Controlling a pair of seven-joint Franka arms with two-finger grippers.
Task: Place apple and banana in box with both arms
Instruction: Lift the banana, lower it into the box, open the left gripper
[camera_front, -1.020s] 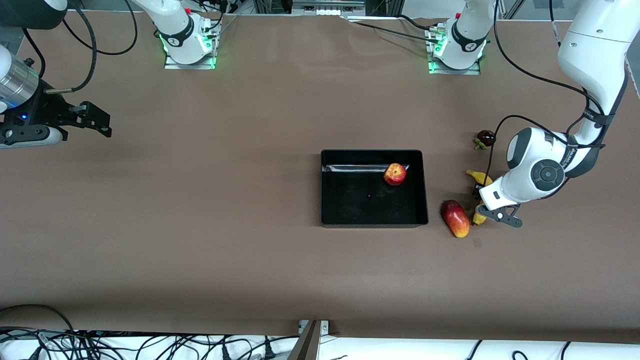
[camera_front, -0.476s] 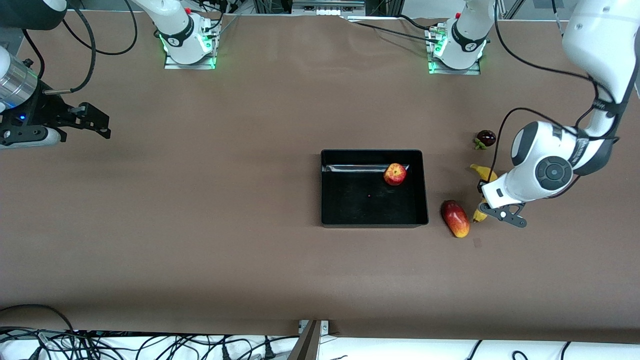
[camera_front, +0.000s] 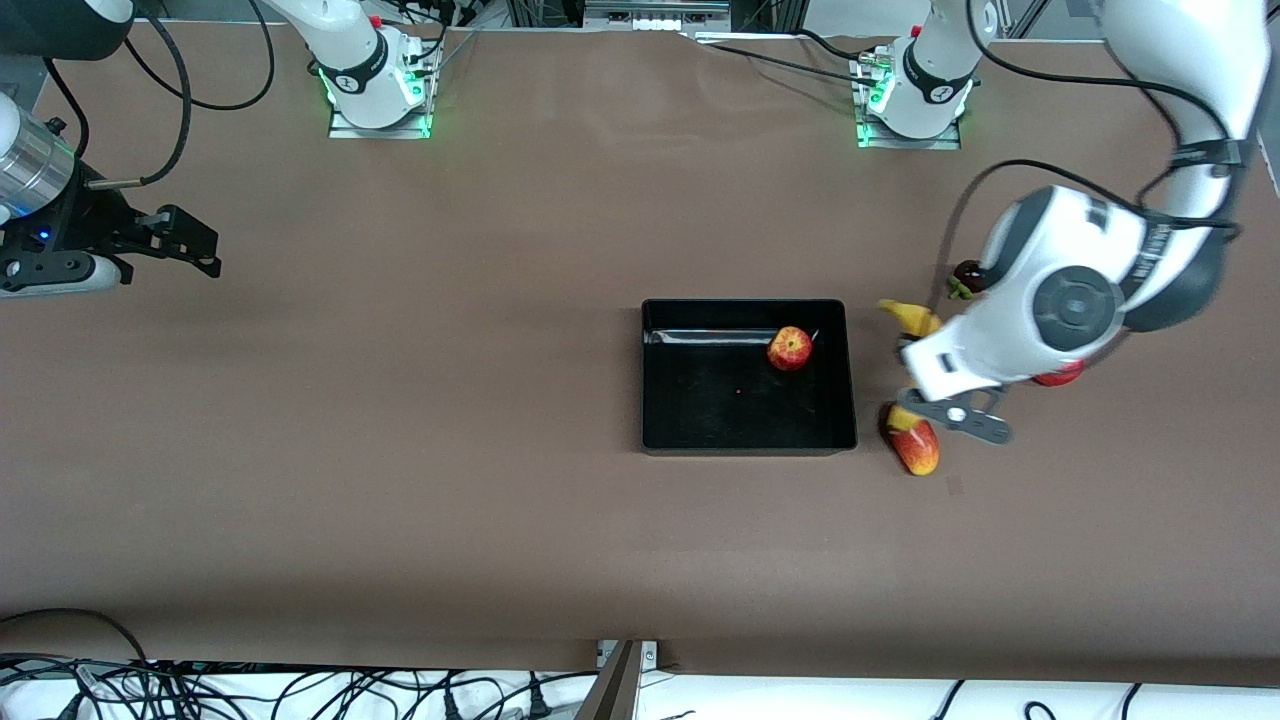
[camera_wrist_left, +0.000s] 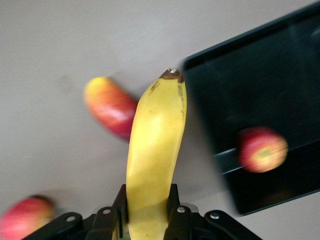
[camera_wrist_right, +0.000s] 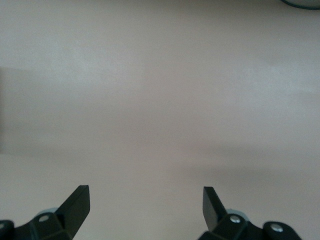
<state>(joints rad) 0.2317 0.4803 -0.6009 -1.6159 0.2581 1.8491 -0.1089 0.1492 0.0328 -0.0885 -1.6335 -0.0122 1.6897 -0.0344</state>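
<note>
The yellow banana (camera_wrist_left: 155, 145) is off the table, with my left gripper (camera_wrist_left: 147, 200) shut on its lower part. In the front view the banana (camera_front: 910, 316) hangs just outside the black box (camera_front: 700, 420), at the wall toward the left arm's end. My left gripper (camera_front: 935, 375) is mostly hidden under its own wrist there. The apple (camera_front: 790, 348) lies inside the box near the wall closest to the arm bases, and the left wrist view also shows the apple (camera_wrist_left: 262, 149). My right gripper (camera_front: 205, 250) waits open over bare table at the right arm's end, its jaws (camera_wrist_right: 146, 200) holding nothing.
An oblong red-and-yellow fruit (camera_front: 915, 445) lies on the table below the held banana. A dark round fruit (camera_front: 970, 275) sits farther from the front camera. A pink-red round fruit (camera_front: 1060, 377) peeks out under the left arm.
My left gripper has closed on the banana, lifted it off the table and carried it toward the box. A pink-red fruit has come into view under that arm. The right arm has stayed still.
</note>
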